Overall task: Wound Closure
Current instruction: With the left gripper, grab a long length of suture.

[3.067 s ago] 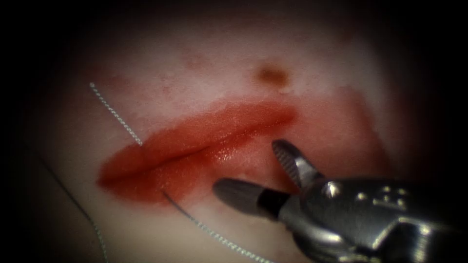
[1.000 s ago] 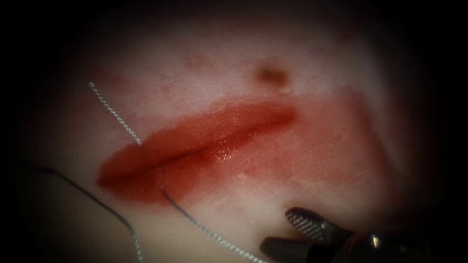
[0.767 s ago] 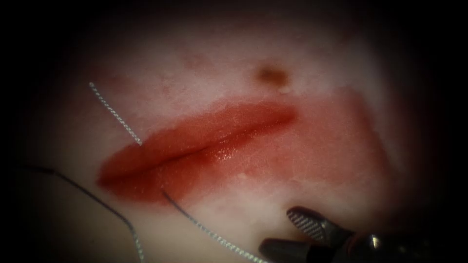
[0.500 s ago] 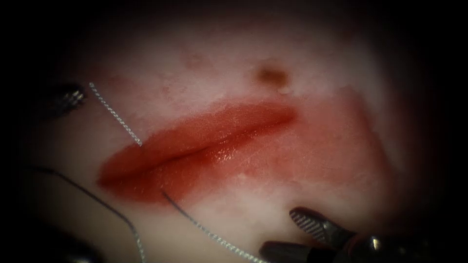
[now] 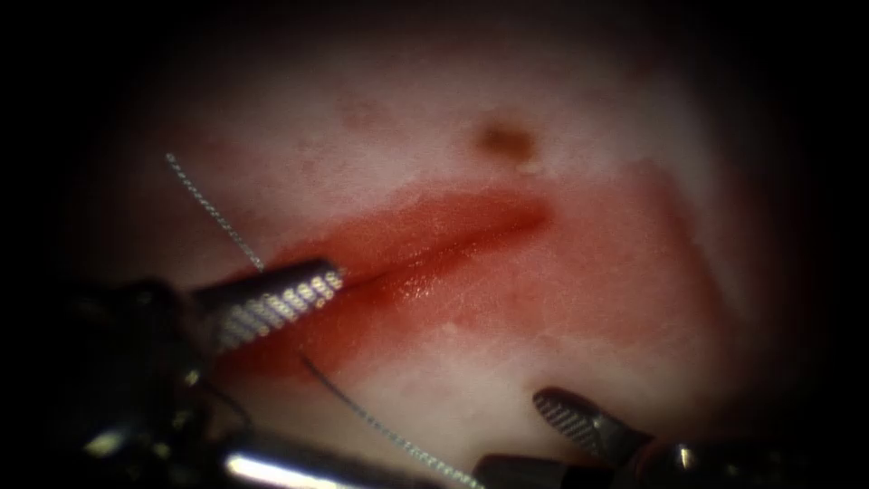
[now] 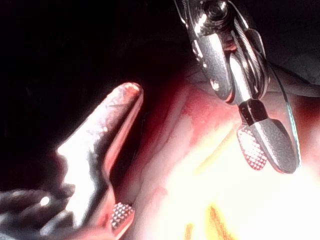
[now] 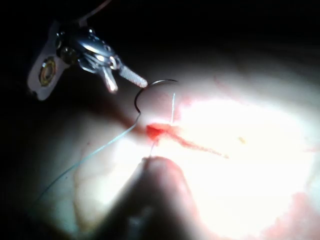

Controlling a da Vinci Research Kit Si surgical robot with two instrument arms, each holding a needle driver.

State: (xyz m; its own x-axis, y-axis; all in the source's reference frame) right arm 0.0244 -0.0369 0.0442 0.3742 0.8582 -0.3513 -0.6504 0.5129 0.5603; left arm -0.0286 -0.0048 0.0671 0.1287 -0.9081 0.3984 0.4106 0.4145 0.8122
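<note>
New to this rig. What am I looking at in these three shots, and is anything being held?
It is a surgical practice robot stitching a cut in pork tissue. The big picture comes from an endoscope above; the other two come from cameras riding near each arm's wrist. The left pincer sits over the cut's left end, the right pincer lower right. Both are open and hold nothing. Thread crosses the cut. The right wrist view shows the curved needle beside the left pincer's tip; I cannot tell whether it is in the tissue.
</note>
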